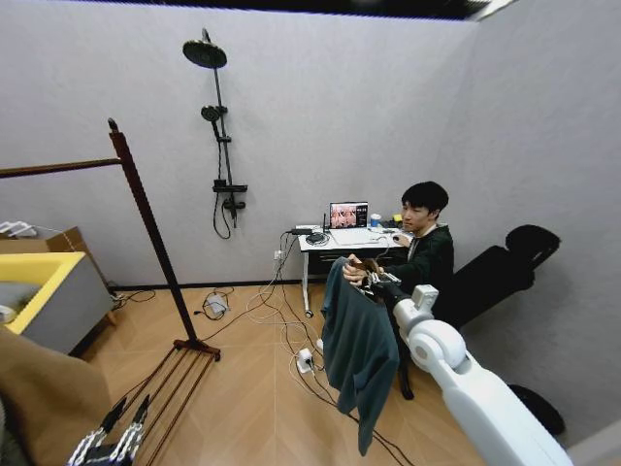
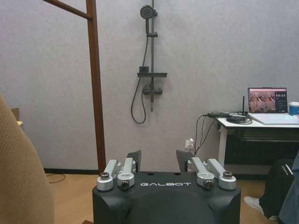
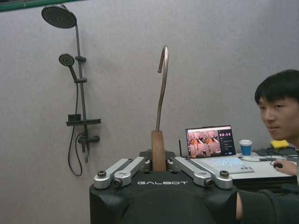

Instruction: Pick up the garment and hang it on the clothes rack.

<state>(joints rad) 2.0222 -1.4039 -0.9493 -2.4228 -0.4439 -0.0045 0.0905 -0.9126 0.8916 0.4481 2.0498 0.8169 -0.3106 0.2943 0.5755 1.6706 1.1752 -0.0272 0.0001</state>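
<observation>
One step done: right pincer (image 1: 361, 273) at centre right is clamped on the hanger (image 3: 158, 150) of the garment (image 1: 359, 351), lifted but well apart from the clothes rack (image 1: 146, 209) at upper left; left pincer (image 1: 109, 439) idles, jaws parted.

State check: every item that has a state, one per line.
Dark teal soft-cloth garment: hanging from its wooden hanger, off the rack.
Right hand: shut on the hanger, metal hook upright.
Left hand: open, empty, low.
Dark reddish-brown wooden clothes rack: visible bar bare.
Laptop: open, screen lit.
</observation>
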